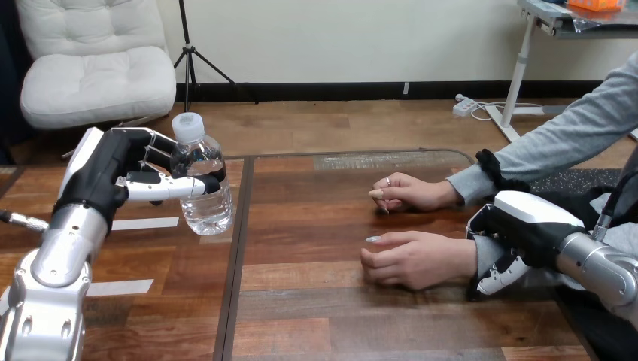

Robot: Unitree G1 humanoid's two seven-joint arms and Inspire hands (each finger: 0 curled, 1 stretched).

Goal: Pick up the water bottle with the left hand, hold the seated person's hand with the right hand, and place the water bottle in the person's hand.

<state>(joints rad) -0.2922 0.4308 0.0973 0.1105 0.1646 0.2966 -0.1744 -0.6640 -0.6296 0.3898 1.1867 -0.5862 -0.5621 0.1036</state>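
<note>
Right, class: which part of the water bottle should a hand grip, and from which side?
Round the upper body of the water bottle, just under the shoulder, coming from the view's left. It is upright and its body is round, so fingers and thumb can wrap it; the left hand is curled round it there, leaving the side toward the person free.

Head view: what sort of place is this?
Probably an indoor handover test bench: a wooden table with white tape marks, a person's hands resting on it, a bottle in the left hand.
</note>
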